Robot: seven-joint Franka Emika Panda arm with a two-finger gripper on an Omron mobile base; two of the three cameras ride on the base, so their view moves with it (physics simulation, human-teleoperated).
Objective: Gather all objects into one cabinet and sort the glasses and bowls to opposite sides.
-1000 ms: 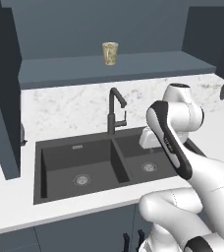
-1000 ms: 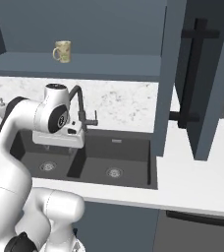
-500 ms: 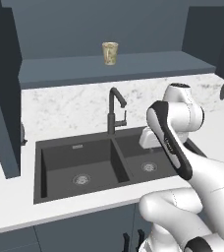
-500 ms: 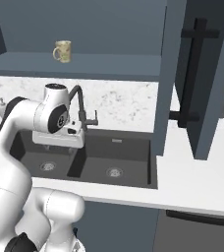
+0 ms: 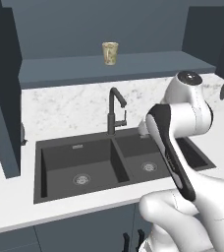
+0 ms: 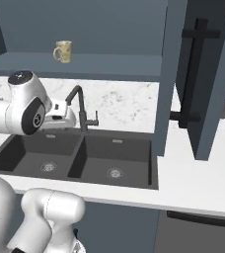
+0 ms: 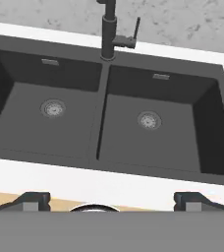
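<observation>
Tool (image 7: 111, 199) spread wide, nothing pinched, hanging over the double sink (image 7: 109, 147) (faucet (image 7: 112, 32) at the far rim). Cream patterned mug (image 5: 110, 53) upright on the open cabinet's shelf (image 5: 133, 64), well above the white surface (image 6: 203, 178).

White arm (image 5: 175, 147) folded forward at the elbow, end effector (image 7: 111, 201) spread wide, empty.

We see a dark double-basin sink (image 7: 104, 162) at frame centre, a black faucet (image 7: 110, 34) at its upper edge, and white countertop (image 7: 133, 184) below it.
</observation>
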